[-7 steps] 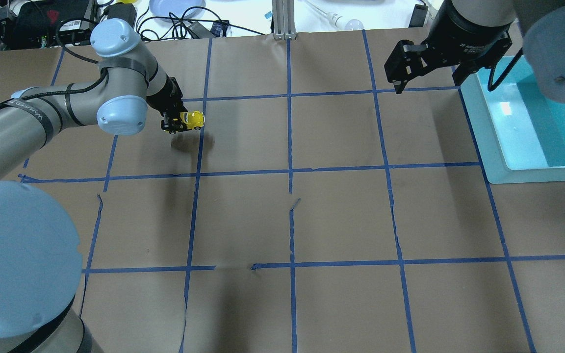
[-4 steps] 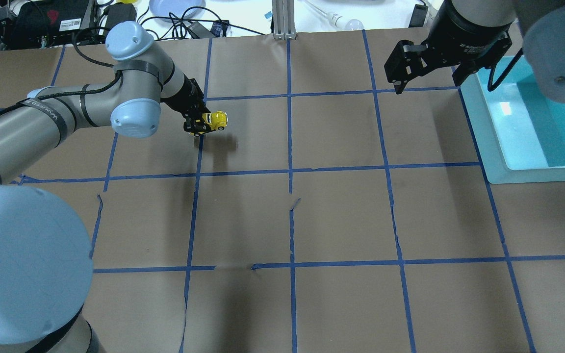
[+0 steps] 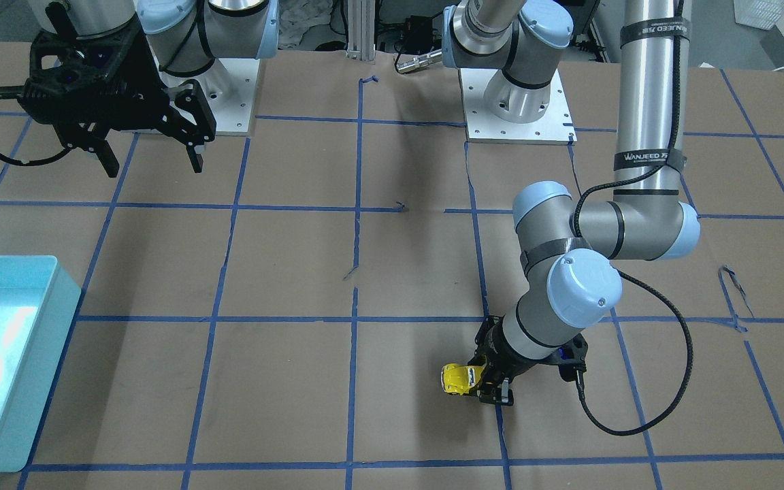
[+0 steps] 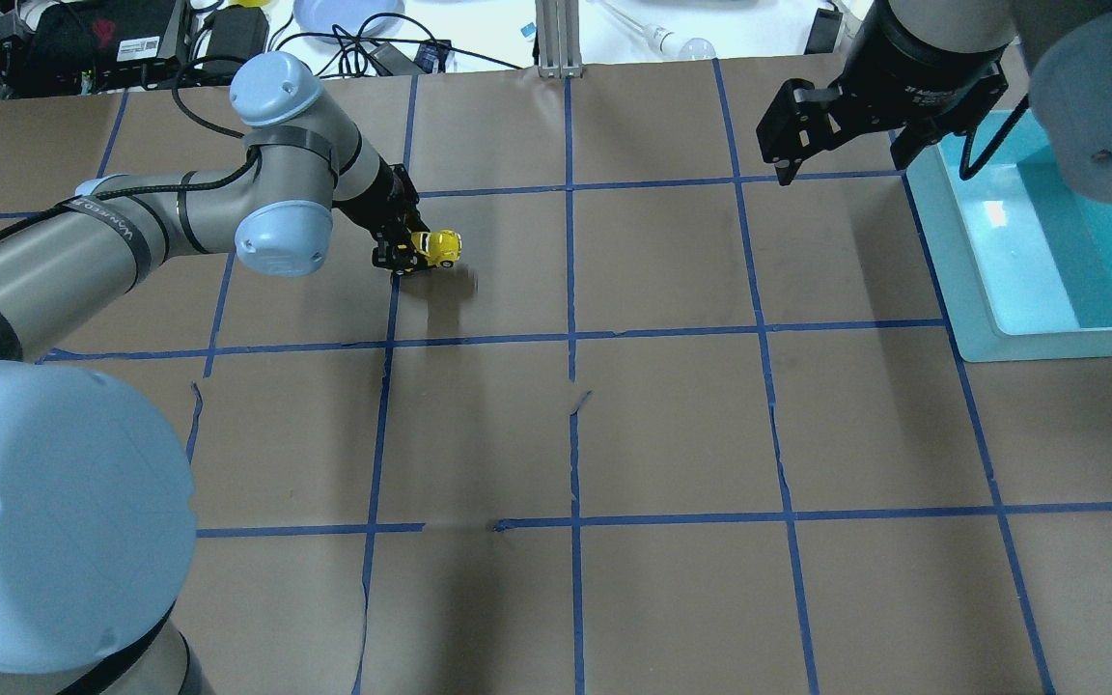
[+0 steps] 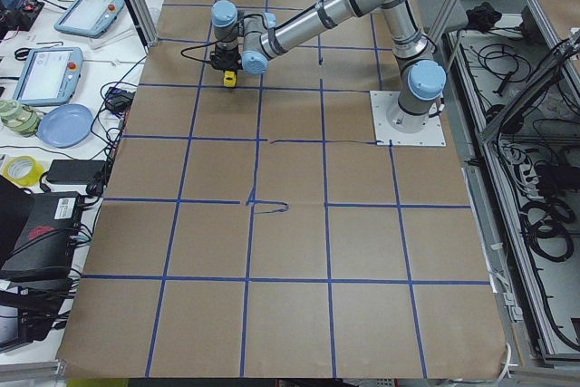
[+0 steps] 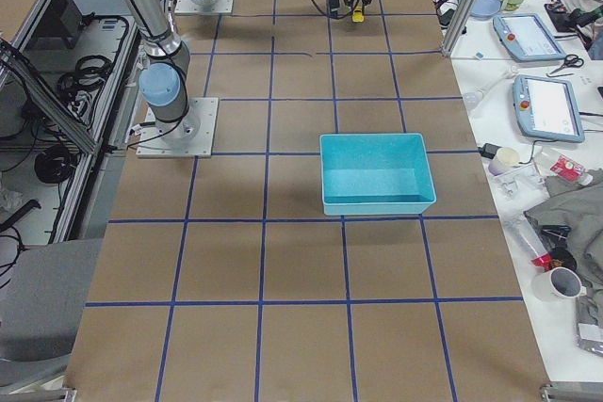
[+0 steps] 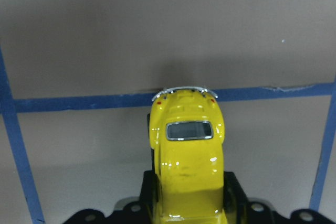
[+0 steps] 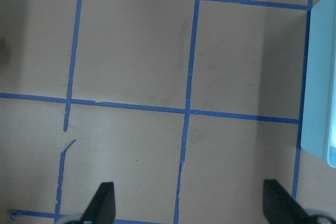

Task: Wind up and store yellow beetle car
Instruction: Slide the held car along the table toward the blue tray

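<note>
Left gripper (image 4: 406,253) down low on the left half of the bench, towards the far edge, jaws pinching the small glossy yellow toy beetle car (image 4: 438,246) by its sides. Car level and sticking out ahead of the black fingers (image 7: 239,198), silver bumper end away from the wrist and right over a blue tape line (image 7: 79,101). Just off the brown paper cover (image 4: 672,425) or barely on it, hard to tell which, with only a soft shadow close underneath. Dark window up top, body bright and clean in the left wrist view.

Over to the right gripper (image 3: 154,163): raised over the right half of the bench, jaws spread wide, both black fingertips pointing down at bare paper and tape grid.

Beside it, the shallow light-teal plastic bin (image 4: 961,280), sitting on the right half near the far edge, well apart from the car.
</note>
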Controlling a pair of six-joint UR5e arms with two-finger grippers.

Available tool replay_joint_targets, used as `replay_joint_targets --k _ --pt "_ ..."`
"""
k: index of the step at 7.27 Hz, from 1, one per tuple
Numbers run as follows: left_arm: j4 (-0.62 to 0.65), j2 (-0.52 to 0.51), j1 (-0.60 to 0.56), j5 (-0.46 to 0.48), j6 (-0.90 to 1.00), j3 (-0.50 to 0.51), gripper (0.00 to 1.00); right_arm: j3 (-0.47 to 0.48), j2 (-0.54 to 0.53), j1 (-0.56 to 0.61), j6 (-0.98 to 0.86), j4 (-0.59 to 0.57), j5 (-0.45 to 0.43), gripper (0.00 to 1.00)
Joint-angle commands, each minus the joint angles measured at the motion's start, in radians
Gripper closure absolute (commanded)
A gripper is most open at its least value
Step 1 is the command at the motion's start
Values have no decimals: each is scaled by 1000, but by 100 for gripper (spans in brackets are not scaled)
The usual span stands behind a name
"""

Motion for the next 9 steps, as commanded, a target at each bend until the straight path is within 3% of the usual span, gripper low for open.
replay_joint_targets --k 1,6,9 --pt "2 -10 7 9 4 6 100 0 -1 -1 0 0 0 0" --pt "3 -23 18 16 25 6 100 0 -1 -1 0 0 0 0" --pt "3 -22 65 69 69 4 100 0 -1 -1 0 0 0 0"
